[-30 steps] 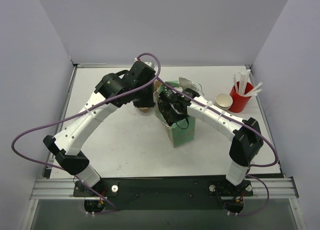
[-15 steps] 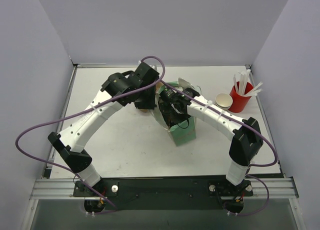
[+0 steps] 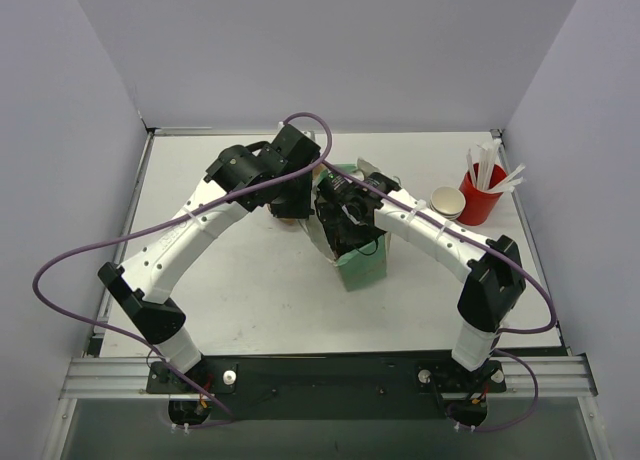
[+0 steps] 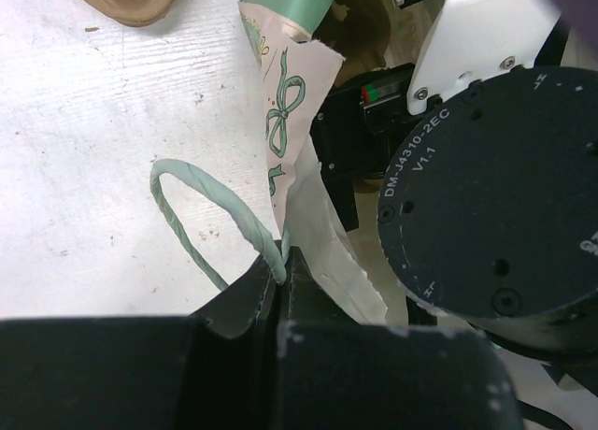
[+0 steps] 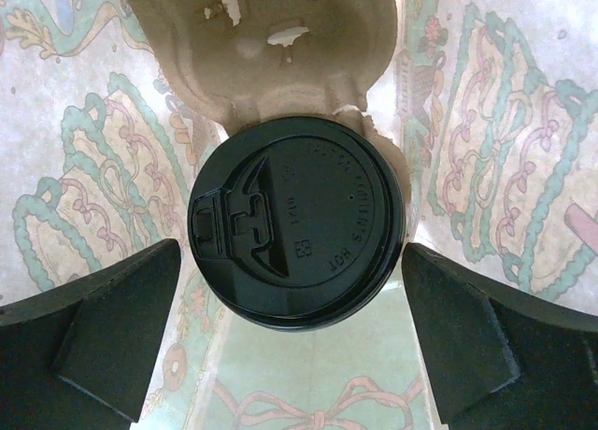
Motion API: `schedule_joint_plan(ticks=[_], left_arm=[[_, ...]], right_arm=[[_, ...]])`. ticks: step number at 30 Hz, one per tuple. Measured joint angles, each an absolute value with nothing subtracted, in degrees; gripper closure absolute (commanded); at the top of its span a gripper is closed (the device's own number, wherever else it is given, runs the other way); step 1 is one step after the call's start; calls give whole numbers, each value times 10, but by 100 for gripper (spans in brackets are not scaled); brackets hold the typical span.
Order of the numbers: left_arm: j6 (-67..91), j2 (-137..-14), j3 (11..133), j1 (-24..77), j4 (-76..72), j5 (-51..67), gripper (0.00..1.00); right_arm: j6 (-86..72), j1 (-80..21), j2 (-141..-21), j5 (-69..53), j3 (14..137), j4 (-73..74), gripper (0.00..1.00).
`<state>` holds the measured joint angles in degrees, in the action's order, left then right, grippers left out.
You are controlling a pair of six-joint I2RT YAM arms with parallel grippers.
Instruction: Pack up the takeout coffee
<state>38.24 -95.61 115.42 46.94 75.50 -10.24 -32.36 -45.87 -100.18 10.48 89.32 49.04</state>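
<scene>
**Coffee is in the bag, left jaws pinching the handle, right jaws wide**

White table [image 3: 260, 305], grey walls [image 3: 330, 50] on three sides. Green paper bag [image 3: 360, 262] stands mid-table, and both my arms meet over it.

- Left gripper [image 4: 280, 273]: clamped tight on the bag's twisted green handle [image 4: 201, 210]. The handle loops out toward 10 o'clock from the pinch. The bag's patterned edge rises at 12 o'clock, and the round black motor housing [image 4: 495, 196] of my right arm fills 3 o'clock.
- Brown pulp piece [image 4: 131, 0] lies on the table at 11 o'clock in the left wrist view, apart from the bag.
- Right gripper [image 5: 291, 250]: down inside the bag, jaws spread wide, one finger on each side of the coffee cup [image 5: 297, 222]. Only its black lid shows. I can't tell whether the fingers [image 5: 103, 327] touch it, and it doesn't look like a grip.
- The cup sits upright between the bag's patterned walls, against a pulp carrier [image 5: 271, 56] at its 12 o'clock.
- Red cup [image 3: 480, 200] holding white sticks is at 2 o'clock from the bag, well apart. A spare paper cup [image 3: 447, 202] sits just beside it at its 9 o'clock.
</scene>
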Motion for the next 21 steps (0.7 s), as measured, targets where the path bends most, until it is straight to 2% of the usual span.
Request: schedule_joint_plan(ticks=[21], left_arm=[[384, -958, 1171, 465, 755, -96, 100]], right_arm=[[-318, -486, -1014, 135, 933, 528, 0]])
